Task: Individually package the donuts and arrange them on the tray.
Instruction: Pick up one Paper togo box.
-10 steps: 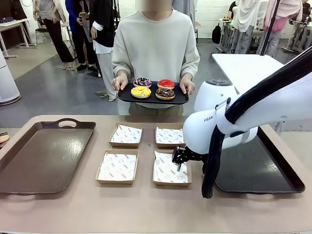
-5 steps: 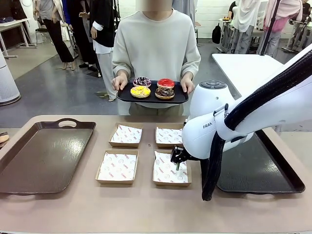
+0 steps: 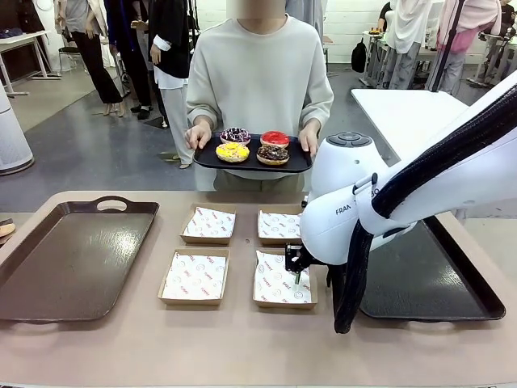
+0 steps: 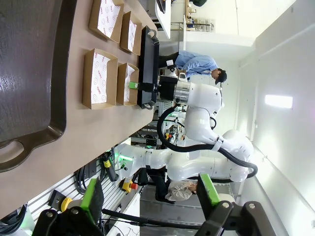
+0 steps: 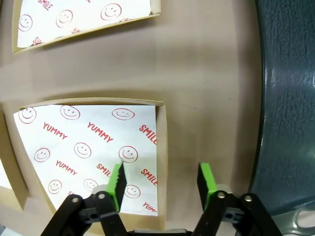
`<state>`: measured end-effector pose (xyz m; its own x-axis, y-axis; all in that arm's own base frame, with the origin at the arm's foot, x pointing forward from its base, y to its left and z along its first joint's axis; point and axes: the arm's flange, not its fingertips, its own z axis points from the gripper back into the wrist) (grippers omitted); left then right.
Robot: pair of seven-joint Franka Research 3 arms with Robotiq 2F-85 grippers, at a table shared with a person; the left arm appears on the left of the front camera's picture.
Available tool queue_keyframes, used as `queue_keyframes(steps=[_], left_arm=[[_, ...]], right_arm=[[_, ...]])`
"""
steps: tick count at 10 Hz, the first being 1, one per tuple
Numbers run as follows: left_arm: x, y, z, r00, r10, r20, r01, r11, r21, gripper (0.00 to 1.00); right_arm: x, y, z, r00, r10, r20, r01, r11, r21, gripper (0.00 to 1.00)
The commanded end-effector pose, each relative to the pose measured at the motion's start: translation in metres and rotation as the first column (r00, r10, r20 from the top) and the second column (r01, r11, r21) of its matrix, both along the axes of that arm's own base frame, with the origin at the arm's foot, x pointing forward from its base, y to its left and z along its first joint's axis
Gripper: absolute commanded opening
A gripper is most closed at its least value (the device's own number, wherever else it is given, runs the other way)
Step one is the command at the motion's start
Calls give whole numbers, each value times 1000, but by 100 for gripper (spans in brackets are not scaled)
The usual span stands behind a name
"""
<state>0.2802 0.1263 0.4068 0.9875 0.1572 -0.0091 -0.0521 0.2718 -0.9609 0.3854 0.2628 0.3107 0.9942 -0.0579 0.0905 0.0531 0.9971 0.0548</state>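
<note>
Right claw point(image 5: 162, 179): released, pads point(image 5: 116, 179) astride one side wall of paper-lined box point(image 5: 162, 142) on table point(image 5: 206, 73); nothing grasped. Left claw point(image 4: 150, 191): released, empty. Donuts point(image 3: 253, 146): four, carried on black tray point(image 3: 212, 164) by person point(image 3: 258, 73), beyond table. Judged light, soft, icing easily marred; best taken gently at plain outer sides.

Yellow donut point(image 3: 233, 152), red donut point(image 3: 275, 138), red-smiley white paper point(image 5: 83, 142).

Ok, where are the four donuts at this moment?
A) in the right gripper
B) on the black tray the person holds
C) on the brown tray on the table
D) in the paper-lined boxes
B: all four donuts sit together on the black tray held up by the person.
</note>
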Motion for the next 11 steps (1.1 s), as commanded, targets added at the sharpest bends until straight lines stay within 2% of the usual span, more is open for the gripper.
queue_keyframes(steps=[1, 2, 3, 4, 5, 9, 10, 11], left_arm=[[0, 1, 1, 1000, 4, 5, -4, 1000, -14, 100], [0, 1, 1, 1000, 4, 5, -4, 1000, -14, 100], [0, 1, 1, 1000, 4, 5, -4, 1000, -14, 100], [0, 1, 1, 1000, 4, 5, -4, 1000, -14, 100], [0, 1, 1, 1000, 4, 5, -4, 1000, -14, 100], [0, 1, 1, 1000, 4, 5, -4, 1000, -14, 100], [0, 1, 1, 1000, 4, 5, -4, 1000, -14, 100], [0, 1, 1, 1000, 4, 5, -4, 1000, -14, 100]], right_arm=[[2, 5, 5, 999, -34, 37, 35, 999, -36, 0], [1, 4, 6, 998, -40, 39, 42, 998, -44, 0], [1, 4, 5, 998, -45, 43, 47, 998, -48, 13], [1, 3, 5, 998, -49, 43, 51, 997, -51, 3], [0, 3, 5, 998, -50, 44, 53, 997, -49, 0], [-2, 2, 7, 997, -65, 44, 68, 996, -53, 0], [-6, 2, 17, 998, -65, 25, 66, 996, -64, 0], [-9, 2, 40, 999, -34, 27, 35, 998, -57, 0]])
